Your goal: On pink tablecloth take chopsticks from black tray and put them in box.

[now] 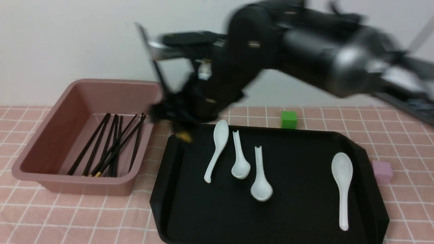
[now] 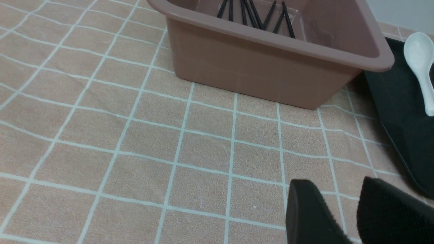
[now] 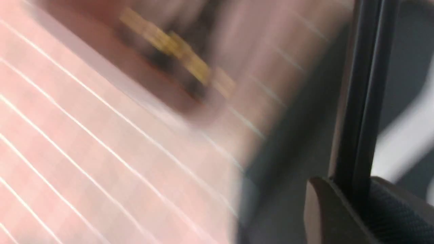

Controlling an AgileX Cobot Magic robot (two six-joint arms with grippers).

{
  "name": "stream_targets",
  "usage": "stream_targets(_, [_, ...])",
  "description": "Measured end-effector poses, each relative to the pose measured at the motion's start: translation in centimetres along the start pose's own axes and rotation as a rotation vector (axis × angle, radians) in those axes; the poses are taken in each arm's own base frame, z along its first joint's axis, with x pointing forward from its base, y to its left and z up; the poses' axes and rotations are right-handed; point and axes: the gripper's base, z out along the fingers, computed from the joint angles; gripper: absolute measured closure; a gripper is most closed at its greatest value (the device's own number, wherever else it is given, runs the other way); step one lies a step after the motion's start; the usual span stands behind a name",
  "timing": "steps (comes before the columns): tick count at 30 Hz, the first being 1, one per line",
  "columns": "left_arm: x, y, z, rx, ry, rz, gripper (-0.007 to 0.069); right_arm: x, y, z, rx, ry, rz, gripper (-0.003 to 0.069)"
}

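On the pink tablecloth [image 1: 67,217] the box [image 1: 47,149] stands at the left with several black chopsticks [image 1: 112,145] lying in it. The black tray [image 1: 298,203] lies to its right. My right gripper [image 1: 169,113] is blurred over the tray's far left corner, beside the box. In the right wrist view it [image 3: 352,184] is shut on black chopsticks [image 3: 359,101]; their gold end [image 1: 184,136] hangs below it. My left gripper [image 2: 335,183] is open and empty over bare cloth, short of the box [image 2: 257,67], and is out of the front view.
Several white spoons [image 1: 260,176] lie on the tray, one [image 1: 342,186] at its right. A green cube [image 1: 289,119] sits behind the tray and a pink cube [image 1: 382,171] at its right edge. A wall rises behind the table.
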Motion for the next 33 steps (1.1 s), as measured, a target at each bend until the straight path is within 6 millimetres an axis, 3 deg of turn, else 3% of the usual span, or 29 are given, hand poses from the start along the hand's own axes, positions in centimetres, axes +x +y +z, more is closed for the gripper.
stream_targets(1, [0.0,0.0,0.0,0.000,0.000,0.000,0.0386,-1.5,1.1,1.7,-0.025,-0.044,-0.020,0.0515])
stream_targets(2, [0.0,0.0,0.0,0.000,0.000,0.000,0.0386,-2.3,1.6,1.9,-0.039,-0.076,-0.029,0.0515])
stream_targets(3, [0.0,0.0,0.0,0.000,0.000,0.000,0.0386,-3.0,1.8,3.8,-0.049,-0.095,-0.032,0.0515])
stream_targets(5, [0.0,0.0,0.0,0.000,0.000,0.000,0.0386,-3.9,2.2,5.0,-0.066,-0.139,-0.040,0.0515])
stream_targets(7, [0.0,0.0,0.0,0.000,0.000,0.000,0.0386,-4.2,2.0,7.4,-0.073,-0.159,-0.042,0.0513])
stream_targets(10, [0.0,0.0,0.0,0.000,0.000,0.000,0.0386,-4.3,1.9,9.3,-0.092,-0.178,-0.034,0.0474])
stream_targets(14, [0.0,0.0,0.0,0.000,0.000,0.000,0.0386,-4.2,1.9,10.1,-0.116,-0.188,-0.019,0.0328])
stream_targets(15, [0.0,0.0,0.0,0.000,0.000,0.000,0.0386,-4.3,2.0,9.8,-0.120,-0.196,-0.027,0.0270])
stream_targets(18, [0.0,0.0,0.0,0.000,0.000,0.000,0.0386,-4.5,2.3,8.7,-0.119,-0.193,-0.063,0.0205])
stream_targets(21, [0.0,0.0,0.0,0.000,0.000,0.000,0.0386,-4.9,2.8,5.4,-0.113,-0.163,-0.131,0.0176])
stream_targets(24, [0.0,0.0,0.0,0.000,0.000,0.000,0.0386,-5.0,3.6,-0.6,-0.104,-0.112,-0.204,0.0221])
stream_targets(28, [0.0,0.0,0.0,0.000,0.000,-0.001,0.0386,-5.4,4.5,-8.1,-0.107,-0.173,-0.238,0.0373])
stream_targets(30, [0.0,0.0,0.0,0.000,0.000,-0.001,0.0386,-5.5,4.6,-9.6,-0.112,-0.195,-0.242,0.0420])
stream_targets(33, [0.0,0.0,0.0,0.000,0.000,-0.001,0.0386,-4.8,4.9,-13.6,-0.119,-0.214,-0.246,0.0570])
